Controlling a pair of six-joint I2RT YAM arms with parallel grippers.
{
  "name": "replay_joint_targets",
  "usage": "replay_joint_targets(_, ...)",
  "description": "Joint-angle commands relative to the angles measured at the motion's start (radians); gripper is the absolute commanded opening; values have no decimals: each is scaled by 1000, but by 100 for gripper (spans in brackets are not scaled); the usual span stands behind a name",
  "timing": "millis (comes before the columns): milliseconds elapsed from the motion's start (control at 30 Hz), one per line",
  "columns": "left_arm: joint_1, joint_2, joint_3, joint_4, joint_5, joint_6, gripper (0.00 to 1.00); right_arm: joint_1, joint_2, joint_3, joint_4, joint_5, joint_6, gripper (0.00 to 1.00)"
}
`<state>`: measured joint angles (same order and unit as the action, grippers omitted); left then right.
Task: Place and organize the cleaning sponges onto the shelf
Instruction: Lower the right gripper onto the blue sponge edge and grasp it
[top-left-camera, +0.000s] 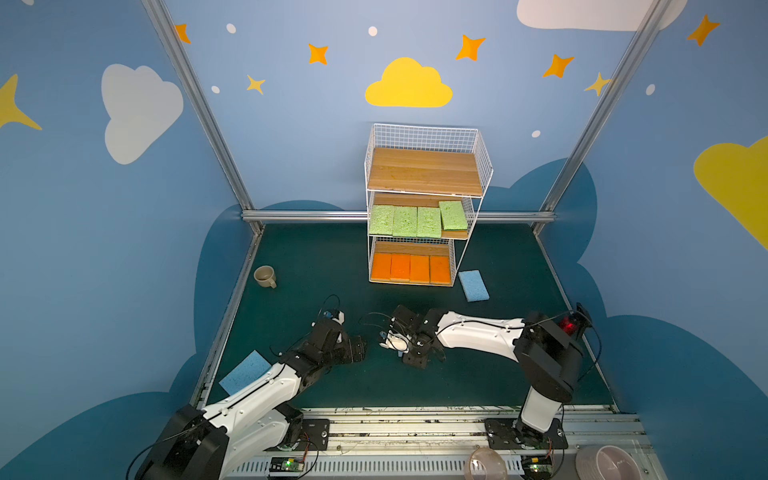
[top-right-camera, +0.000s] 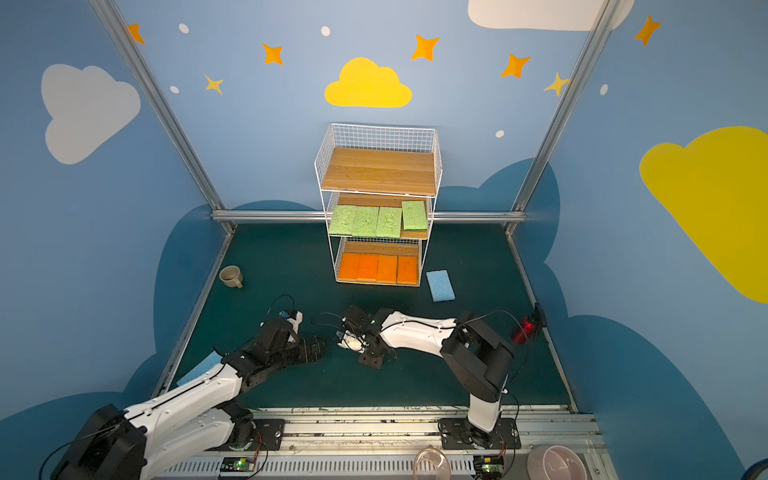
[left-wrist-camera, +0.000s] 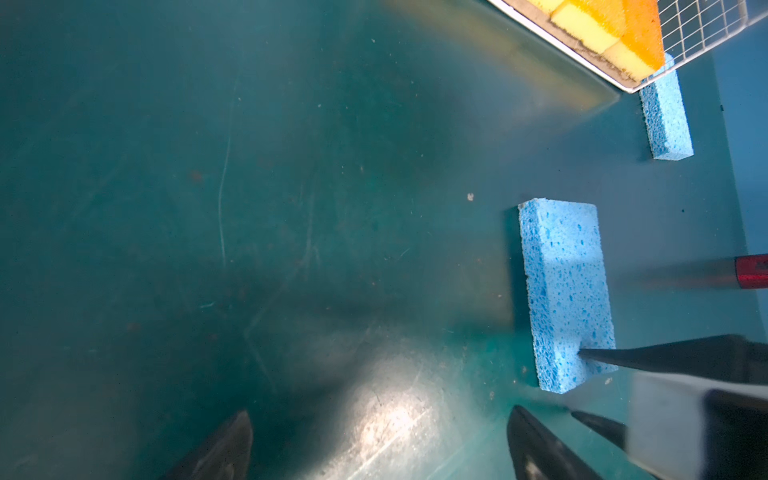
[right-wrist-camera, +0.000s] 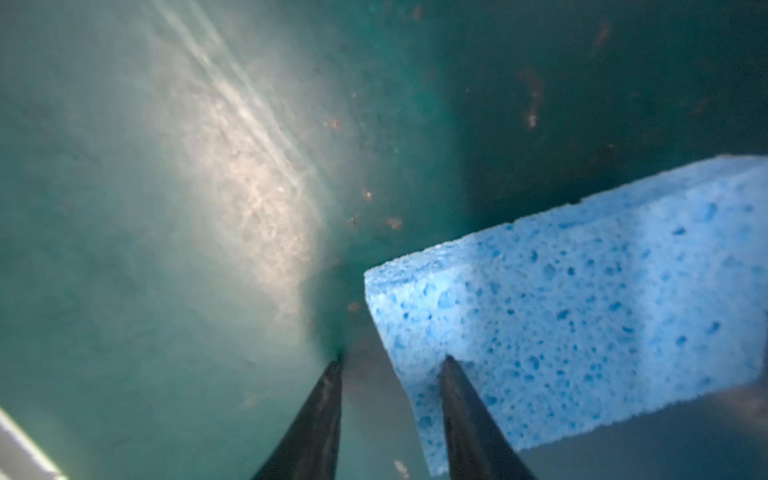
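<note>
The near blue sponge (top-left-camera: 243, 372) lies at the left, under the left arm (top-left-camera: 257, 395). The left gripper (top-left-camera: 360, 345) hangs spread. The right gripper (right-wrist-camera: 390, 360) straddles a corner of the middle blue sponge (left-wrist-camera: 565, 291), 1 finger denting it, the other on the mat (right-wrist-camera: 166, 249) beside it: not yet a pinch. The far blue sponge (top-left-camera: 473, 285) lies just right of the shelf (top-left-camera: 424, 135). Bottom board (top-left-camera: 411, 248): 4 orange sponges (top-left-camera: 409, 268); middle board (top-left-camera: 399, 199): 4 green sponges (top-left-camera: 405, 221); the bare top board (top-left-camera: 424, 170) likely awaits the 3 blue.
</note>
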<state>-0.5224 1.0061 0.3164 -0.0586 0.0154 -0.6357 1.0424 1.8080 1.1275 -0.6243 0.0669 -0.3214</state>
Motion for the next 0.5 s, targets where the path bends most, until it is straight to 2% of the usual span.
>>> replay_joint_targets(0,5,-13,-7,5,6,1,95,-2,27,30,-15,7,8,27)
replay_joint_targets(67,6,-17,-7,3,2,-1,95,-1,30,29,-15,13,8,20)
replay_joint_targets(100,7,-22,-7,2,1,-1,95,-1,30,30,-13,18,8,14)
replay_joint_targets(200,7,-29,-4,-6,-6,-1,95,4,20,22,2,56,63,0)
replay_joint_targets(467,7,-105,1,-45,4,-17,95,17,-158,-2,-7,120,88,0)
